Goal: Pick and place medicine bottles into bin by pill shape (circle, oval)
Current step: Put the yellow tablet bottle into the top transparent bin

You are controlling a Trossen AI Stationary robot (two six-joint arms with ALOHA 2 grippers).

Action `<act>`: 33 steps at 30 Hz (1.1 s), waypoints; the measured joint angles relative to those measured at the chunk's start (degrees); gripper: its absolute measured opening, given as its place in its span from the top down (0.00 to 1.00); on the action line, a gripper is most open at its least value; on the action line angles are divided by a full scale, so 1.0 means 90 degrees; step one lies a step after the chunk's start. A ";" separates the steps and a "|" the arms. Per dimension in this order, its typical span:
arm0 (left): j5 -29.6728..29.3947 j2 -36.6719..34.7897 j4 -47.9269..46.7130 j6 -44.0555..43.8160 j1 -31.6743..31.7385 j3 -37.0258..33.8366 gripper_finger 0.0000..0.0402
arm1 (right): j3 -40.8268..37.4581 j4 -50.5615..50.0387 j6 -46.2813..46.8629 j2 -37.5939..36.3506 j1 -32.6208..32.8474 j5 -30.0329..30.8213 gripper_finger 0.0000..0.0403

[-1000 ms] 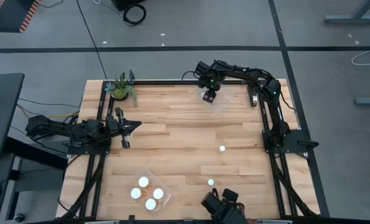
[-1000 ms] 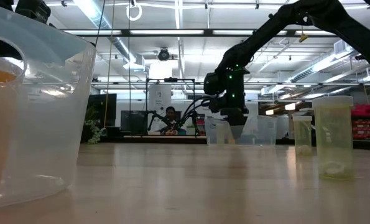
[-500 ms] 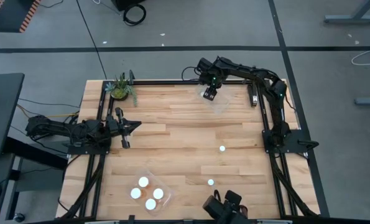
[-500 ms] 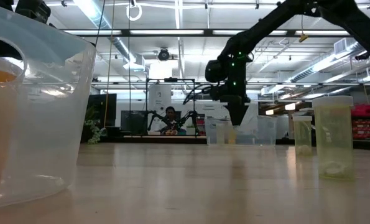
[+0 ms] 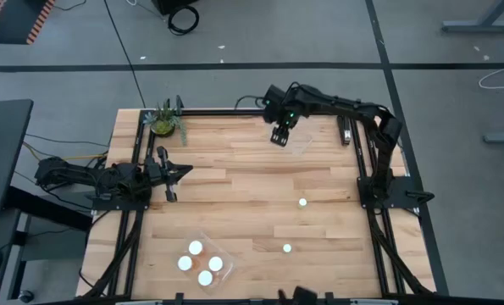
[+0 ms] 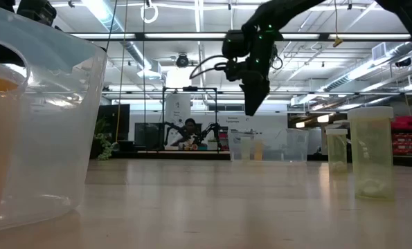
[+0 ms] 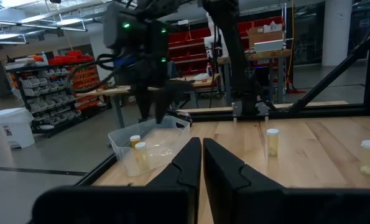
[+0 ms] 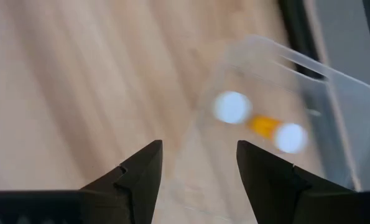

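Left to right, seen from above. My left gripper (image 5: 168, 175) rests at the left edge of the pale wooden plank table (image 5: 235, 195), fingers pressed together, holding nothing. In front of it, near the table's front edge, a clear plastic bin (image 5: 204, 259) holds four white-capped bottles (image 5: 196, 248). Two more white-capped medicine bottles (image 5: 302, 202) stand loose on the boards right of centre (their pill shapes cannot be read). At the far edge my right gripper (image 5: 279, 135) hangs with fingers spread and empty, just beside a second clear plastic bin (image 5: 297, 141); its wrist view shows two white caps and an amber body inside this bin (image 8: 278, 99).

The step in hand is, I judge, clearing away from the far bin: I should rise clear of its rim before swinging toward the loose bottles, then descend squarely over one cap.

A small green potted plant (image 5: 164, 120) occupies the far left corner. Grey floor surrounds the table; beyond lie a workshop with ceiling strip lights and a seated person (image 6: 190, 133).
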 joint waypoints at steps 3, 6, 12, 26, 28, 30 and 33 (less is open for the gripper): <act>-0.0002 0.0000 0.0000 0.0000 0.0000 0.0000 0.94 | 0.0000 0.0002 0.0093 0.0017 0.0436 -0.0010 0.47; -0.0001 0.0000 -0.0002 0.0000 0.0000 0.0000 0.92 | -0.0018 0.0012 0.0189 0.0036 0.0884 -0.0010 0.47; -0.0001 0.0000 -0.0002 0.0000 0.0000 0.0000 0.91 | -0.0178 -0.0022 0.0440 0.0039 0.1813 -0.0017 0.47; 0.0000 0.0000 -0.0002 0.0000 0.0000 0.0000 0.92 | -0.1008 0.0116 0.1268 0.0041 0.3111 -0.0019 0.47; 0.0000 0.0000 0.0000 0.0000 0.0000 0.0000 0.91 | -0.1114 0.0114 0.1373 0.0041 0.3207 -0.0019 0.47; 0.0000 0.0000 -0.0002 0.0000 0.0000 0.0000 0.91 | -0.1227 0.0119 0.1467 0.0041 0.3289 -0.0024 0.47; -0.0002 0.0000 0.0000 0.0000 -0.0002 0.0000 0.92 | -0.1399 0.0116 0.1572 0.0041 0.3372 -0.0103 0.47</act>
